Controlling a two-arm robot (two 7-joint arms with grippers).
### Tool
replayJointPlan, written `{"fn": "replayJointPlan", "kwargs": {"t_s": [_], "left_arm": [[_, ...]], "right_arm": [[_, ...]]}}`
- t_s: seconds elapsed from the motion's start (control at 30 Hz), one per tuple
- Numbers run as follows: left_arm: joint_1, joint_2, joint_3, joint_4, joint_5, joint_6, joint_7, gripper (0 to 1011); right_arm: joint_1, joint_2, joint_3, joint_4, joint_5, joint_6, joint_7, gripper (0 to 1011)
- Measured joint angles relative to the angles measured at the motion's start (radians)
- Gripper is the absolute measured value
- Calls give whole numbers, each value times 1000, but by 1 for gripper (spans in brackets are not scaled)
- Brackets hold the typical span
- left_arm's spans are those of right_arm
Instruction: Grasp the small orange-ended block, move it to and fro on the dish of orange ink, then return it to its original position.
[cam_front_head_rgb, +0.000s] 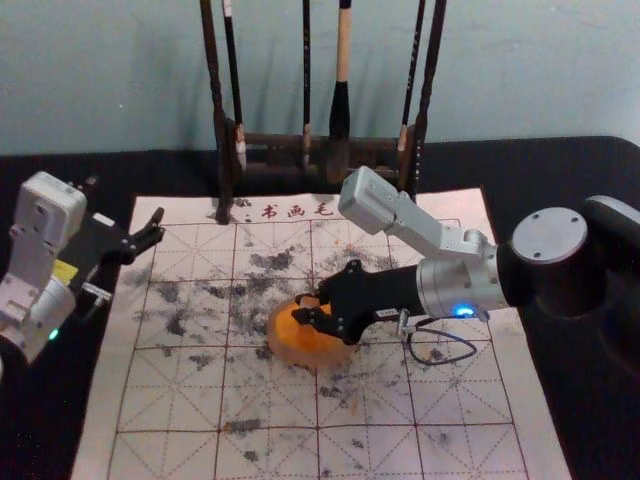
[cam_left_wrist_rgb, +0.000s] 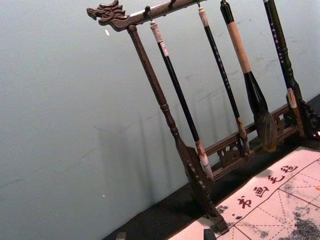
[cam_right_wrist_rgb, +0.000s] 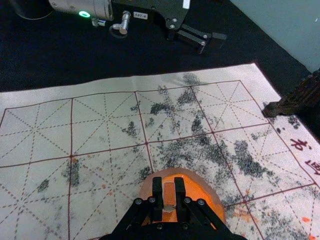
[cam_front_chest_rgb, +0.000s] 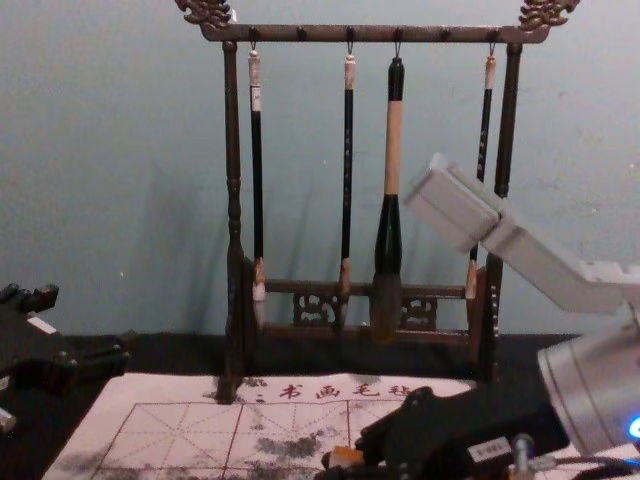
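In the head view my right gripper (cam_front_head_rgb: 304, 307) is low over the dish of orange ink (cam_front_head_rgb: 290, 345), near the mat's middle. The right wrist view has the dish (cam_right_wrist_rgb: 209, 194) beneath the right gripper (cam_right_wrist_rgb: 169, 186), which is shut on the small orange-ended block (cam_right_wrist_rgb: 169, 193). The block (cam_front_chest_rgb: 346, 456) also shows at the fingertips in the chest view. Whether its lower end touches the ink is hidden. My left gripper (cam_front_head_rgb: 124, 210) is parked and open at the mat's left side; its fingertips stand apart in the left wrist view (cam_left_wrist_rgb: 165, 235).
A dark wooden rack (cam_front_chest_rgb: 232, 200) with several hanging brushes stands behind the mat at the wall. The gridded mat (cam_front_head_rgb: 180, 400), smudged with black ink, lies on the dark tabletop (cam_front_head_rgb: 60, 430). A few orange spots (cam_right_wrist_rgb: 306, 219) mark the mat.
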Motion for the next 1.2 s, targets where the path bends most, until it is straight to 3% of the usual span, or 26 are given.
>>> {"fn": "replayJointPlan", "kwargs": {"t_s": [0.3,0.53,1.2], "left_arm": [[0,0,0,0,0,0,0,1001],[0,0,0,0,0,0,0,1001],[0,0,0,0,0,0,0,1001]], "right_arm": [[26,-39,-3,56,-8,-10,-13,116],[34,-45,5,76,-16,-14,-24,116],[13,7,30,32,-31,-7,-27,116]]}}
